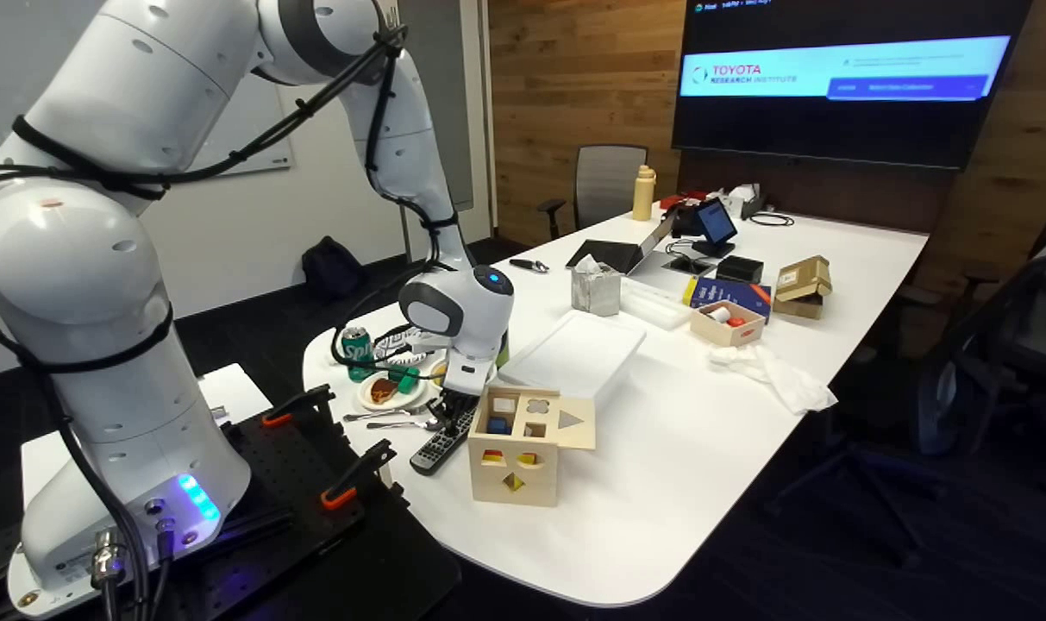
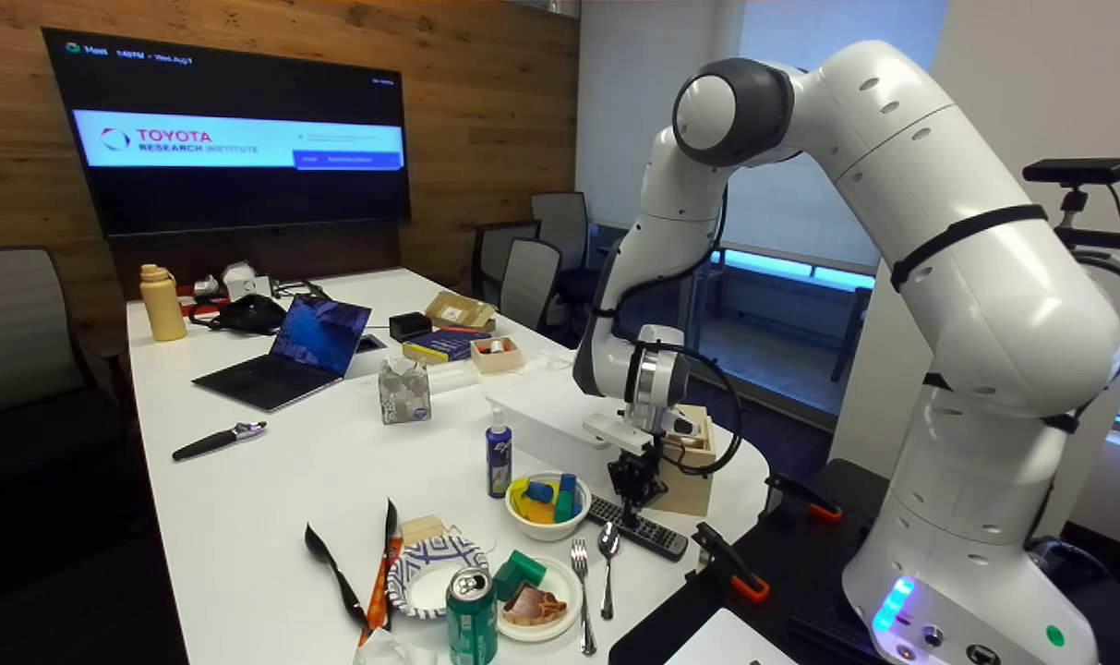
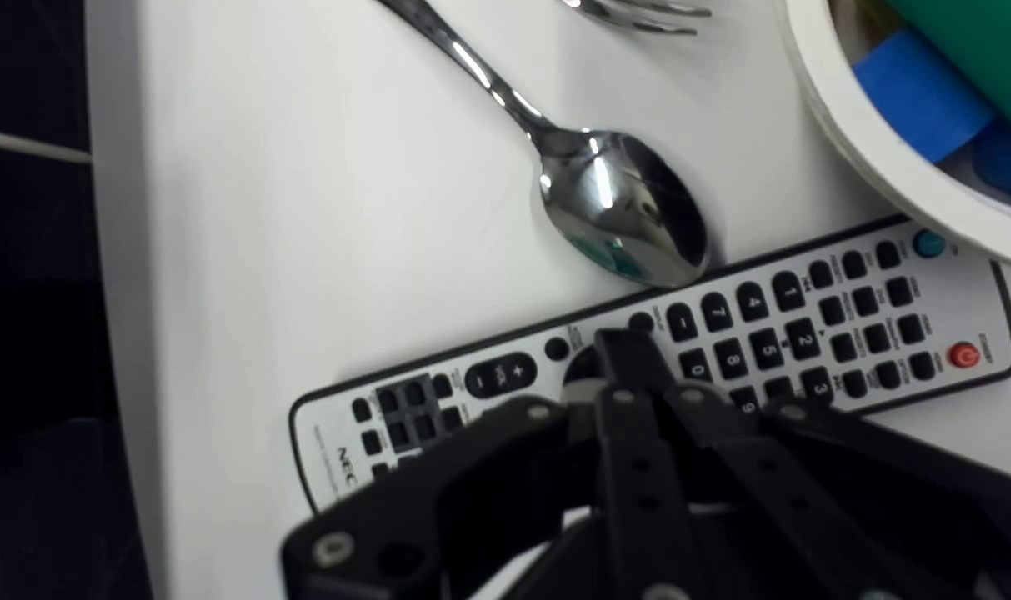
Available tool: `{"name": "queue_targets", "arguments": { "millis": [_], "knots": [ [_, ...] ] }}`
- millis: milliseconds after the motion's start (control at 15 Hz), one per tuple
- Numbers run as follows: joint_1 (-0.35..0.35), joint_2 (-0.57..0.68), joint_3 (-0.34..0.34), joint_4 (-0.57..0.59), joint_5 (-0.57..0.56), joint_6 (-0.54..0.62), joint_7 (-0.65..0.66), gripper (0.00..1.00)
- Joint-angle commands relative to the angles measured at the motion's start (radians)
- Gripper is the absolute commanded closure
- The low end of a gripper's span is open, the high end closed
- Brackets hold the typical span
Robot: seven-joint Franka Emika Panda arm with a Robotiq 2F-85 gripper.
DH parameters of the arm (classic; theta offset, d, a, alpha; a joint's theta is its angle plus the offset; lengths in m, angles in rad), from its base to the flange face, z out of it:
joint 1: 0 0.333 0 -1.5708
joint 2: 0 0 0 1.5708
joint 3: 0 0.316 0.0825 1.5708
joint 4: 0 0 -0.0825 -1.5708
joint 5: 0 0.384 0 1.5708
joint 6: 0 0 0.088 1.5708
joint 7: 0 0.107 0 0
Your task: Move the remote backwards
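The fingers [image 3: 630, 371] of the gripper [image 3: 632, 350] are brought together into a narrow tip, and nothing is seen to be held between them. They are poised at the middle of the remote [image 3: 726, 337], next to the pale wooden box [image 1: 540, 485]; whether it is pressed by them cannot be told. The remote is laid flat on the table [image 1: 652, 517], close beside the box, any contact with it not being shown. Past the remote, reckoned from the box, a spoon [image 3: 613, 196] is laid with its head at the remote's edge; touching cannot be settled. A white bowl [image 2: 543, 532] is set near the box, its rim seen across an end of the remote in the wrist view. Farther from the box, a fork [image 2: 583, 596], a plate [image 2: 567, 582] and a can [image 2: 472, 628] are placed.

The approach is judged to be finished: the remote is reached, and a push or drag, not a grasp, seems to be prepared. The backward shift appears to be what is left; how much of it, if any, is done cannot be told, as no goal is marked near the box.
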Motion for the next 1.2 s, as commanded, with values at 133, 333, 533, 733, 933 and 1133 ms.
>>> {"name": "queue_targets", "arguments": {
  "millis": [133,333,533,733,933,1133],
  "knots": [
    [0.095,-0.312,-0.030,-0.258,-0.151,0.102,-0.080,1.00],
    [0.123,-0.474,-0.042,-0.356,-0.298,0.133,-0.077,1.00],
    [0.104,-0.640,-0.037,-0.432,-0.472,0.131,-0.081,1.00],
    [0.035,-0.766,0.008,-0.451,-0.579,0.085,-0.122,1.00],
    [-0.007,-0.856,0.040,-0.439,-0.548,-0.005,-0.214,0.73],
    [-0.026,-0.903,0.035,-0.411,-0.525,-0.131,-0.277,0.53]
  ]
}}
